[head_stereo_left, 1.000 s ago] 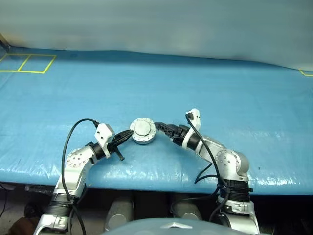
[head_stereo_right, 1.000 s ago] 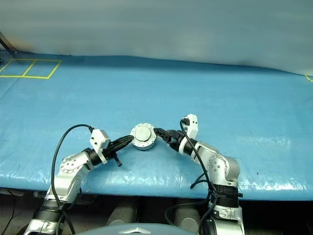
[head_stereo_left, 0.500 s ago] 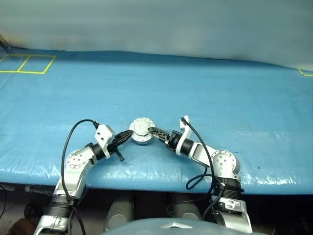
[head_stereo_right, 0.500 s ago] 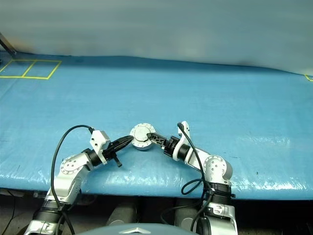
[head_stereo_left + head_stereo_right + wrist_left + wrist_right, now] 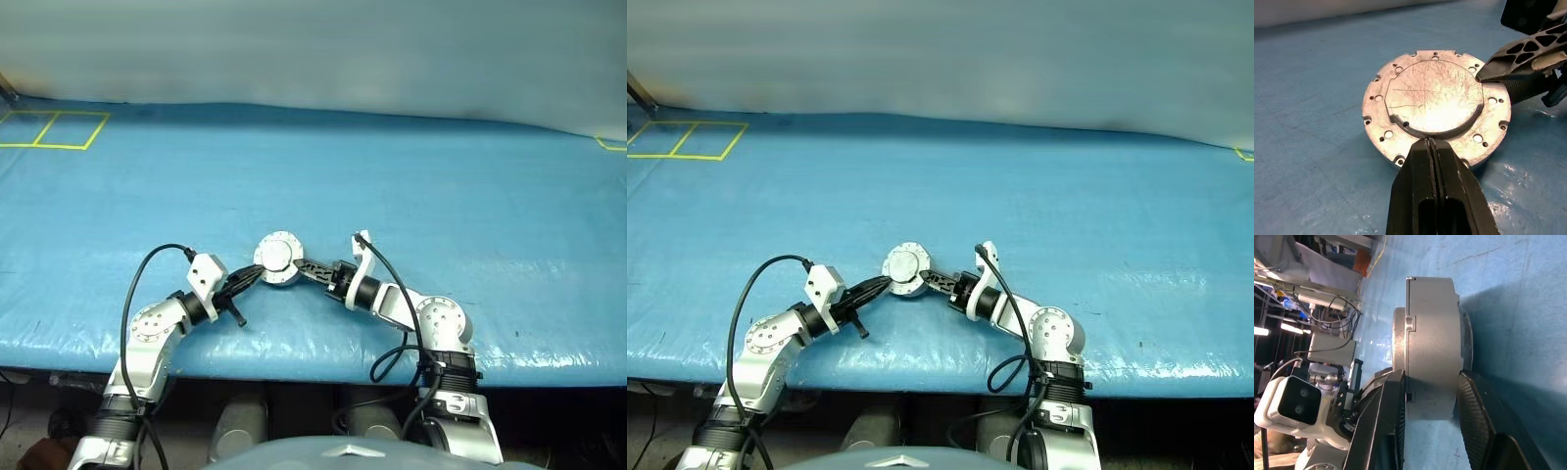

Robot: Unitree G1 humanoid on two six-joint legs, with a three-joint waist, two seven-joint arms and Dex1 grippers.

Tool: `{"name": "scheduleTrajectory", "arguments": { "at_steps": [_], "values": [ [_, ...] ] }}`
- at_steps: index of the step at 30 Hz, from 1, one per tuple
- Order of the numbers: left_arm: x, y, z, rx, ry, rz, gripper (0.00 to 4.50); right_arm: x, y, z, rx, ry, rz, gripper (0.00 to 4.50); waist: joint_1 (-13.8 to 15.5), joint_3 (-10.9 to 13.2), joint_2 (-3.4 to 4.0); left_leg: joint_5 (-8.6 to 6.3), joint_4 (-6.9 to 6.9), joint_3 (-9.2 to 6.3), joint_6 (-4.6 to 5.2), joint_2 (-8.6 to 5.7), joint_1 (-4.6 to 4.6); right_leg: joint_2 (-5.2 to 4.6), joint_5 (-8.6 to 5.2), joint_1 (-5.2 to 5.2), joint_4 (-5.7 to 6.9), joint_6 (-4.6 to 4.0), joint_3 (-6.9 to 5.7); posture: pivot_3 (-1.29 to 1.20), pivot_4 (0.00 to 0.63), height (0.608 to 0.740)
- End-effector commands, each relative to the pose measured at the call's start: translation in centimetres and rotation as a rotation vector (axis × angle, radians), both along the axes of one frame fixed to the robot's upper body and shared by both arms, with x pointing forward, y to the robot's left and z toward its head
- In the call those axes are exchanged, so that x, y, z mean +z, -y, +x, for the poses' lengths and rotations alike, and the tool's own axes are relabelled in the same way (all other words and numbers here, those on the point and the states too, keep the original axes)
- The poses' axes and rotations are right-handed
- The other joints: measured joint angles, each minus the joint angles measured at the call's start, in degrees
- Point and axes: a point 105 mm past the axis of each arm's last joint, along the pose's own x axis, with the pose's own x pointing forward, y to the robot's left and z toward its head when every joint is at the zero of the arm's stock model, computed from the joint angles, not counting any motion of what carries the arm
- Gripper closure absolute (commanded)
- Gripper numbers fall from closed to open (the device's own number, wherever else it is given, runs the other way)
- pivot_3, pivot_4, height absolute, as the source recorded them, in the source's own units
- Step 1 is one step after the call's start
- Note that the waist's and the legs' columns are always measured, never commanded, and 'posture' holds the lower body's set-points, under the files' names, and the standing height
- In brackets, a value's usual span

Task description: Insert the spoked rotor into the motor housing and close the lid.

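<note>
Fingers of the right gripper (image 5: 1427,423) stood on either side of the motor housing (image 5: 1431,340), one pad (image 5: 1476,418) against its underside and the other against its top face, so the short silver cup sat gripped across its thickness between them. From the left wrist view one of those right fingers (image 5: 1520,51) lay with its tip on the edge of the raised round plate of the lid (image 5: 1435,95), which was down flat over the cup, scratched and ringed with small holes. I could not see the spoked rotor from where the closed unit hid its inside.

The left gripper (image 5: 1431,142) had its two black fingers pressed tight together with nothing between them, the joined tips resting at the near rim of the lid, just touching the step of the raised plate. In the head views the housing (image 5: 275,259) sat on the blue table cover (image 5: 441,176) directly between the two sets of fingertips, the left gripper (image 5: 253,276) reaching it from one side and the right gripper (image 5: 302,264) from the other. Yellow tape lines (image 5: 54,127) lay far from both, at the back corner of the cover.
</note>
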Motion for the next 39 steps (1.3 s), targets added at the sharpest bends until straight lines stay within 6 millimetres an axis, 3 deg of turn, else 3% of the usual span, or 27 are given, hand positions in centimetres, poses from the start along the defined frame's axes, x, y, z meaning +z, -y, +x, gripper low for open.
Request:
{"name": "scheduleTrajectory", "arguments": {
  "at_steps": [1,8,15,18,22,28,32,39],
  "values": [
    [-0.7,0.5,-0.3,-0.007,-0.027,0.0,4.5,0.1,-0.3,0.1,-0.002,0.013,-0.016,3.34,0.0,0.0,0.02,0.0,0.0,0.0,0.0,0.0,0.0,0.0,0.0,0.0,0.0,0.0,0.0,0.0,0.15,0.74],
    [0.3,-0.1,0.2,0.049,-0.003,-0.057,4.5,0.4,-0.2,0.4,-0.016,0.024,-0.012,3.34,0.0,0.0,0.02,0.01,0.0,0.0,0.01,0.0,0.0,0.0,0.0,-0.01,0.0,0.0,0.0,0.0,0.15,0.74],
    [3.1,-2.0,1.7,0.255,-0.05,-0.39,4.5,3.0,0.0,0.8,-0.037,0.081,0.114,3.34,-0.2,0.1,-0.03,0.0,-0.01,-0.03,0.01,0.01,-0.17,0.0,0.01,-0.15,-0.02,0.02,-0.03,0.0,0.15,0.74],
    [3.9,-2.1,1.5,0.247,-0.06,-0.459,4.5,4.2,0.3,1.1,-0.054,0.107,0.169,3.34,-0.2,0.2,-0.03,0.0,-0.03,-0.06,0.01,0.01,-0.26,0.0,0.03,-0.21,-0.04,0.04,-0.06,0.0,0.15,0.74],
    [4.7,-2.5,1.2,0.251,-0.072,-0.58,3.63,6.2,0.6,1.5,-0.078,0.152,0.237,3.34,-0.3,0.2,-0.03,0.0,-0.04,-0.05,0.01,0.0,-0.31,0.0,0.02,-0.24,-0.1,0.05,-0.06,0.0,0.15,0.74],
    [5.3,-1.7,0.7,0.214,-0.136,-0.761,1.55,9.8,1.0,1.5,-0.077,0.234,0.375,3.34,-0.6,0.3,-0.01,0.0,-0.05,-0.07,0.01,0.0,-0.33,0.01,0.01,-0.25,-0.09,0.03,-0.08,0.0,0.15,0.74],
    [5.8,-0.6,0.2,0.159,-0.185,-0.887,0.16,10.9,0.5,0.9,-0.028,0.278,0.368,3.34,-0.9,0.3,-0.02,-0.01,-0.05,-0.09,0.02,0.0,-0.36,0.01,0.0,-0.25,-0.11,0.04,-0.08,0.0,0.15,0.74],
    [7.3,1.7,-1.5,-0.06,-0.331,-1.119,0.01,11.6,-0.4,-0.2,0.028,0.296,0.369,3.34,-1.4,0.3,-0.02,-0.01,-0.05,-0.12,0.02,0.0,-0.37,0.02,-0.03,-0.25,-0.1,0.02,-0.1,0.0,0.15,0.74]
  ]
}}
